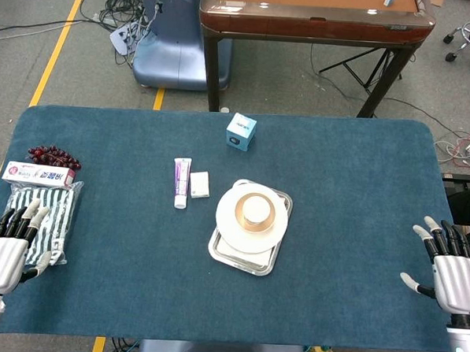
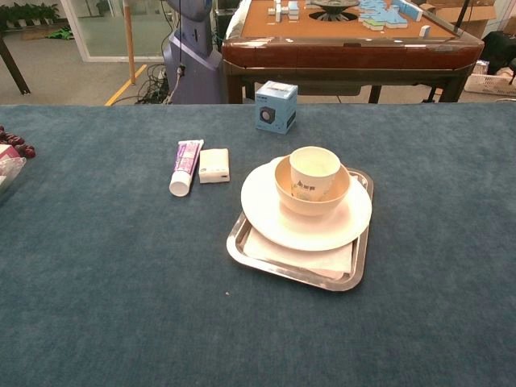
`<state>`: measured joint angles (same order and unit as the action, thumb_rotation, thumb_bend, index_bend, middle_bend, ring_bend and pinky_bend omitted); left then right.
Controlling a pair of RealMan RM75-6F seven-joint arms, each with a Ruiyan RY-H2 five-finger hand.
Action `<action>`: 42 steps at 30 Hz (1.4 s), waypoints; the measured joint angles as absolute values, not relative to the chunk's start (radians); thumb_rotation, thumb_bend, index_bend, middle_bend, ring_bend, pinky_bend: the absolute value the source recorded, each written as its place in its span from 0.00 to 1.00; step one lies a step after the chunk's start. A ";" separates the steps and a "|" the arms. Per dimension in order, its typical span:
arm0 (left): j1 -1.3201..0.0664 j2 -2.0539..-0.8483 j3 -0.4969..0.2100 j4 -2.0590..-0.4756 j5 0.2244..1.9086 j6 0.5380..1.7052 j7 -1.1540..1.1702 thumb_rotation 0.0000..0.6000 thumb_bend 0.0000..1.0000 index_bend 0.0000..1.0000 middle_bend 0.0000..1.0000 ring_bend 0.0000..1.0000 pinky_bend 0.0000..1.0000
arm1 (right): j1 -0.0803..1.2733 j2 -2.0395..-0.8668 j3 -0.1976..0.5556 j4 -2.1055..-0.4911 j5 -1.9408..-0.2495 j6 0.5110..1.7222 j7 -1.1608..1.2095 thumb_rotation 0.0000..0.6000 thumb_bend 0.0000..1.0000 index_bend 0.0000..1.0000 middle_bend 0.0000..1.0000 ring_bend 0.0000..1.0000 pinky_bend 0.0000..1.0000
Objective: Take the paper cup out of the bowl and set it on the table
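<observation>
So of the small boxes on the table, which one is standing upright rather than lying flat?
The blue box, alone at the table's far edge. The white box lies flat beside the toothpaste tube.

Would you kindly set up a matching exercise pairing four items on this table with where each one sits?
Things:
1. paper cup
2. bowl
3. toothpaste tube
4. blue box

Places:
A. on the white plate
B. at the table's far edge
C. inside the bowl
D. lying left of the tray

Pairs: 1-C, 2-A, 3-D, 4-B
</observation>
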<state>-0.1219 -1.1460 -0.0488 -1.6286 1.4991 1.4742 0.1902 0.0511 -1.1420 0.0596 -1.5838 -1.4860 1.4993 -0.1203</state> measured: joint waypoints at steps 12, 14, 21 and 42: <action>-0.129 -1.144 -0.052 -1.631 1.507 1.474 0.182 1.00 0.32 0.00 0.00 0.00 0.00 | 0.046 -1.144 0.059 -1.578 -1.480 1.500 -0.116 1.00 0.13 0.19 0.11 0.00 0.00; -0.132 -1.144 -0.051 -1.629 1.501 1.463 0.183 1.00 0.32 0.00 0.00 0.00 0.00 | 0.044 -1.143 0.061 -1.577 -1.476 1.502 -0.111 1.00 0.13 0.19 0.11 0.00 0.00; -0.123 -1.142 -0.052 -1.624 1.487 1.473 0.169 1.00 0.32 0.00 0.00 0.00 0.00 | 0.053 -1.144 0.066 -1.580 -1.466 1.482 -0.095 1.00 0.13 0.19 0.11 0.00 0.00; -0.123 -1.146 -0.065 -1.599 1.446 1.459 0.145 1.00 0.32 0.00 0.00 0.00 0.00 | 0.202 -1.050 0.121 -1.620 -1.397 1.224 0.009 1.00 0.10 0.19 0.11 0.00 0.00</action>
